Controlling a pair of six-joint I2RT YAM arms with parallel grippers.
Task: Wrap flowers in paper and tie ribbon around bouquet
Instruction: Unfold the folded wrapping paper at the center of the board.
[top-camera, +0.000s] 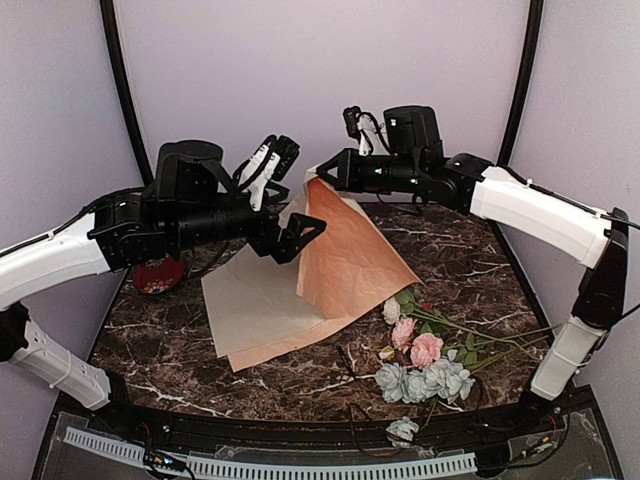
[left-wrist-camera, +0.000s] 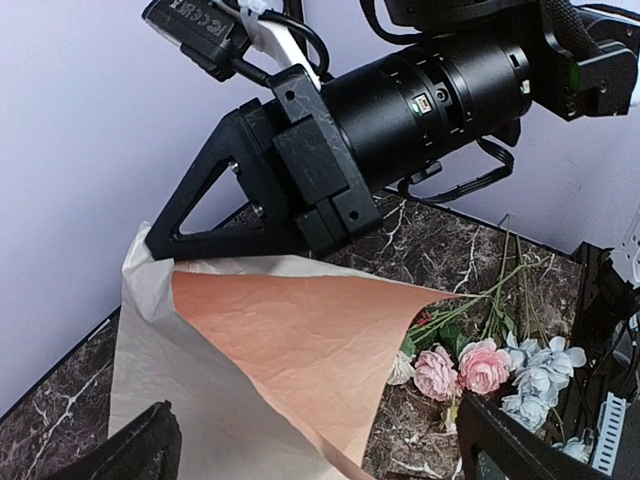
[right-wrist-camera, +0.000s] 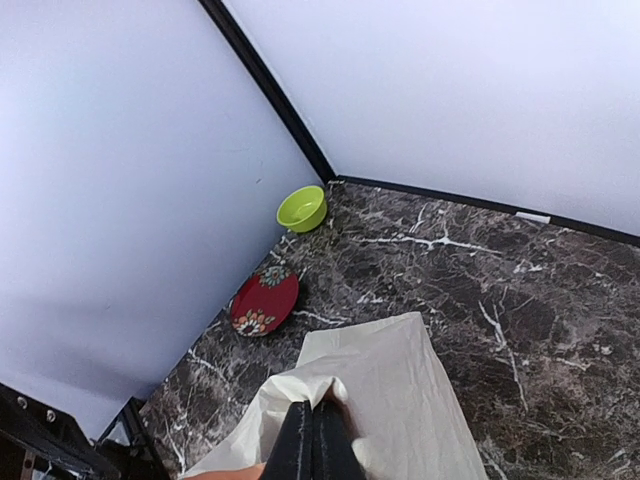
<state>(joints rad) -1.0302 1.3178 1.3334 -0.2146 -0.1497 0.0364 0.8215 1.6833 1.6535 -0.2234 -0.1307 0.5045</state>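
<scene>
The paper (top-camera: 350, 255) lies partly on the marble table, beige face down flat at the left and its peach face raised like a tent. My right gripper (top-camera: 318, 178) is shut on the paper's top corner and holds it up; its closed fingertips (right-wrist-camera: 320, 418) pinch the beige fold. My left gripper (top-camera: 288, 196) stands wide open beside the raised sheet, with the paper (left-wrist-camera: 300, 340) between its spread fingers (left-wrist-camera: 130, 450) and nothing gripped. The flowers (top-camera: 425, 365) lie loose on the table at the right, stems pointing right. A thin dark strand, likely the ribbon (top-camera: 349, 372), lies by the flowers.
A red patterned plate (right-wrist-camera: 265, 302) sits at the table's left edge, half hidden under my left arm in the top external view. A green bowl (right-wrist-camera: 302, 208) stands in the back left corner. One loose pale flower head (top-camera: 402, 430) rests at the front edge.
</scene>
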